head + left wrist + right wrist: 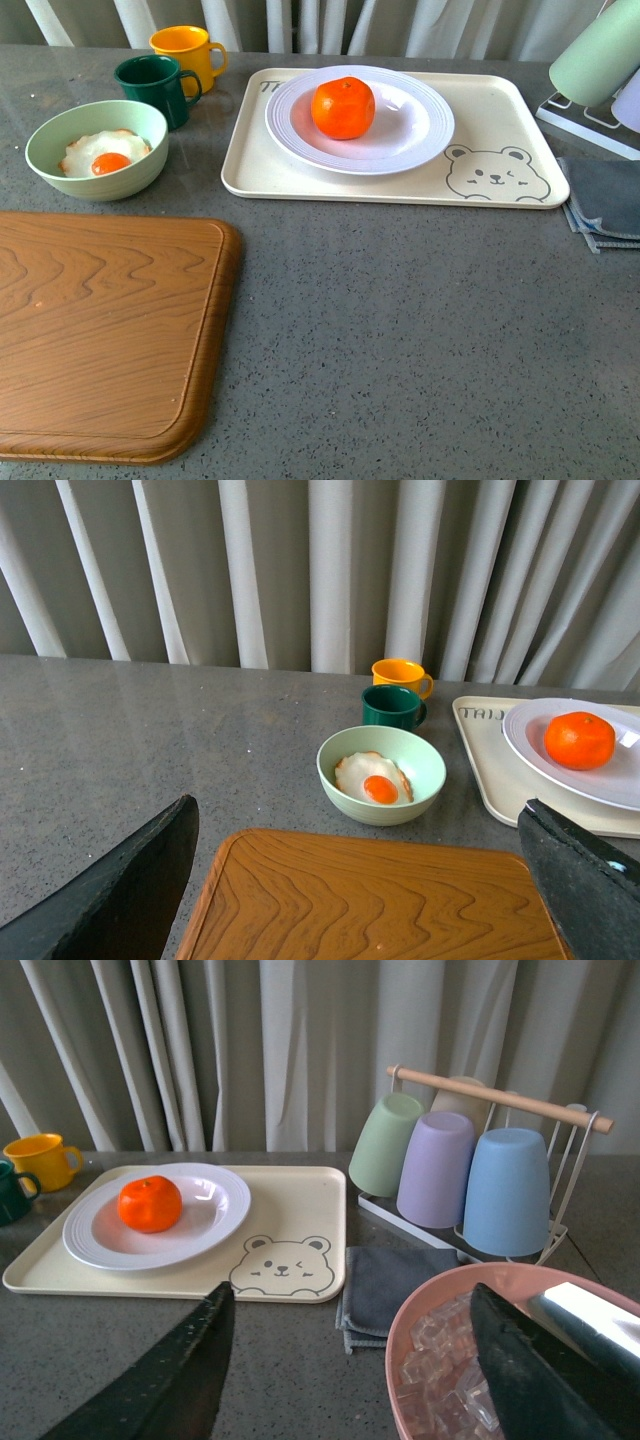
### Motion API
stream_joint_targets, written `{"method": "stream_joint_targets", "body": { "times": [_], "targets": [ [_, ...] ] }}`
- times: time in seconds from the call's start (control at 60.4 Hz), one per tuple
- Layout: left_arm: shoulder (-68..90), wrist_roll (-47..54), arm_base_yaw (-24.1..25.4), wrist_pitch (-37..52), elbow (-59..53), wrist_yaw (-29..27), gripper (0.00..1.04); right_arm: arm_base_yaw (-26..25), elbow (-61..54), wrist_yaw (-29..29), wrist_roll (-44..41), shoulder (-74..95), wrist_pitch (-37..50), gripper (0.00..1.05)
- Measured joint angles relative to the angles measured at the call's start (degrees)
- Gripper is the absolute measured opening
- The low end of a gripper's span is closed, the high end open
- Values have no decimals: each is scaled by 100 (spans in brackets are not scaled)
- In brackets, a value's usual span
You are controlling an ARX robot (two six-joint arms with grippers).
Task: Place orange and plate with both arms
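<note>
The left gripper (360, 880) stands wide open and holds nothing; its two dark fingers (120, 890) frame the near edge of the wooden cutting board (370, 900), above which it hangs clear of the desk (150, 740). The right gripper (350, 1370) is likewise spread wide and empty, one finger (170, 1380) over bare desk surface and the other over a pink bowl (420, 1305) filled with ice cubes (430, 1360). Neither gripper shows in the front view. Beyond the left gripper, a pale green bowl (50, 160) containing a fried egg (104, 153) sits just past the far edge of the cutting board. Behind it stand a dark green mug (152, 88) and a yellow mug (186, 52), close together. To the right of the mugs lies a cream tray (500, 110) bearing a bear drawing at its near right corner. The plate (420, 125) rests on the tray, toward its left half. The orange (343, 107) sits upright on the plate, left of the plate's centre, stem dot uppermost. To the right of the tray, a folded grey cloth (390, 1280) lies flat on the desk, touching or just beside the tray's edge. Behind the cloth, a wire rack (500, 1095) with a wooden bar carries inverted cups: green (385, 1145), lilac (435, 1165) and blue (505, 1190). Pale curtains (330, 570) hang behind the desk.
</note>
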Motion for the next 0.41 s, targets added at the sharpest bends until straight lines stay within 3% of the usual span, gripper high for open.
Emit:
{"method": "stream_joint_targets", "body": {
  "times": [0.05, 0.132, 0.414],
  "targets": [
    [0, 0, 0, 0, 0, 0, 96, 0, 0, 2, 0, 2, -2, 84],
    [0, 0, 0, 0, 0, 0, 96, 0, 0, 0, 2, 0, -2, 97],
    [0, 0, 0, 0, 0, 0, 96, 0, 0, 2, 0, 0, -2, 96]
  ]
}}
